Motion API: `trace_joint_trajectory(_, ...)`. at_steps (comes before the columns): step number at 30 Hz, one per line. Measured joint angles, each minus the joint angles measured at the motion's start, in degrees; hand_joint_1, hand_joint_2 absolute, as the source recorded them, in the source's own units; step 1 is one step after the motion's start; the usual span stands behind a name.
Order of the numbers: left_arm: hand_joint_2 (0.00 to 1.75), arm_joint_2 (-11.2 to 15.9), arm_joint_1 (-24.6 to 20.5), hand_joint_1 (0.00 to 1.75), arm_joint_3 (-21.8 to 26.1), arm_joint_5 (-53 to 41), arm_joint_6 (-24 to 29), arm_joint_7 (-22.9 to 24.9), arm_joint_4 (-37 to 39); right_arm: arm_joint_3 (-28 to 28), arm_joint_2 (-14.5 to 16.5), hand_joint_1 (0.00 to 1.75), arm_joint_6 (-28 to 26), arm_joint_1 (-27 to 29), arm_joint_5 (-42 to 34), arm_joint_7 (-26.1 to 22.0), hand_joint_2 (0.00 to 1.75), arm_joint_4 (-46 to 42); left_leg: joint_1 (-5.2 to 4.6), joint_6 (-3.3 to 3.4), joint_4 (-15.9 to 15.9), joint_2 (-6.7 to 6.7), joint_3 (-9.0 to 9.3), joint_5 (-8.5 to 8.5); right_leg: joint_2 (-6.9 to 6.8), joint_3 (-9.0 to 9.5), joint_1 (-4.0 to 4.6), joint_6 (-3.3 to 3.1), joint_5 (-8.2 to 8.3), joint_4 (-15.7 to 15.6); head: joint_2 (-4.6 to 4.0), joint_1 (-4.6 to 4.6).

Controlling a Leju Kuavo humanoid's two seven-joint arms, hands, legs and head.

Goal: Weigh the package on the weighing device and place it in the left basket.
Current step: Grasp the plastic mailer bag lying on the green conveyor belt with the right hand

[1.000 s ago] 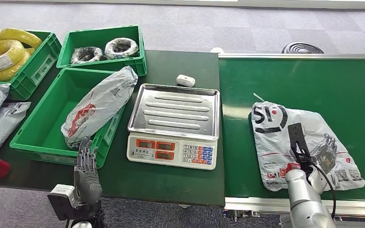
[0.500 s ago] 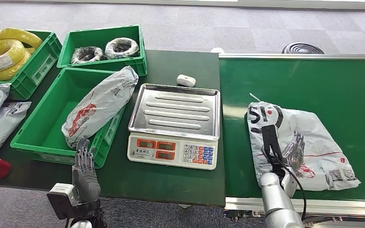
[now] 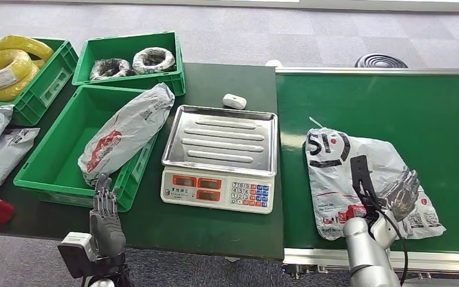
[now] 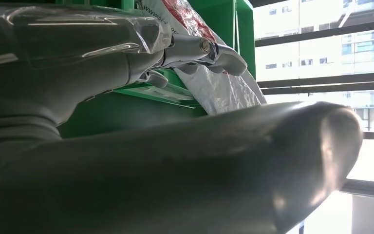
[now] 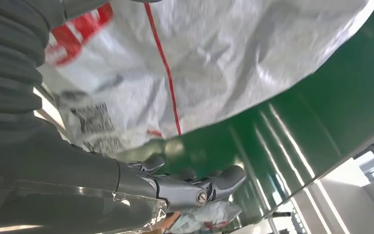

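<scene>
— Head view: where's your package?
— Your package [image 3: 364,179] lies flat on the belt [image 3: 394,101], right of the scale [image 3: 218,158]. Your right hand [image 3: 399,195] moves just above its near right part, fingers spread, gripping nothing. Your left hand [image 3: 104,206] hangs released by the near basket [image 3: 54,143], which holds another bag [image 3: 122,131].
— Left wrist?
— Fingers [image 4: 209,48] straight, beside basket and bag.
— Right wrist?
— Package [image 5: 214,63] below your hand, fingers [image 5: 195,187] uncurled over the belt.

We see our left hand [image 3: 106,216] lower left, fingers straight and empty; our right hand [image 3: 399,196] lower right, fingers spread.
</scene>
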Motion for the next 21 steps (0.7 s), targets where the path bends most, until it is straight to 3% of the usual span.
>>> trace_joint_trajectory(5,0.00,0.3,-0.1,0.00,-0.4,0.5,-0.5,0.0,0.0,-2.1,-4.8,0.00,0.0,-2.7,1.3,1.0,1.75,4.4,-0.05,0.01,0.0,0.01,0.01,0.00,0.00,-0.01,-0.01,0.02,0.01,0.0,-0.01,0.00)
trace_joint_trajectory(10,0.00,0.5,-0.3,0.00,-0.7,0.7,-0.6,0.0,0.0,-3.4,-6.4,0.00,0.0,-4.0,2.4,1.5,1.75,7.0,-0.03,0.01,0.0,0.01,0.01,0.00,0.00,-0.02,0.03,0.01,0.01,0.0,0.00,-0.01)
trace_joint_trajectory(16,0.00,0.5,-0.6,0.00,-0.7,0.6,-0.8,0.0,0.0,-5.4,-6.0,0.00,0.0,-3.9,0.1,-2.8,1.75,7.6,-0.02,0.00,0.0,0.02,-0.02,0.00,0.01,-0.04,0.04,0.01,0.00,0.0,0.00,0.00)
trace_joint_trajectory(21,0.00,0.3,-1.1,0.00,-0.7,-0.1,-0.8,0.3,0.0,-6.0,-2.7,0.00,0.0,-3.4,-2.9,-8.0,1.75,7.6,0.00,0.00,0.0,0.02,0.01,0.00,0.01,-0.03,0.04,0.01,0.00,0.0,0.00,-0.01)
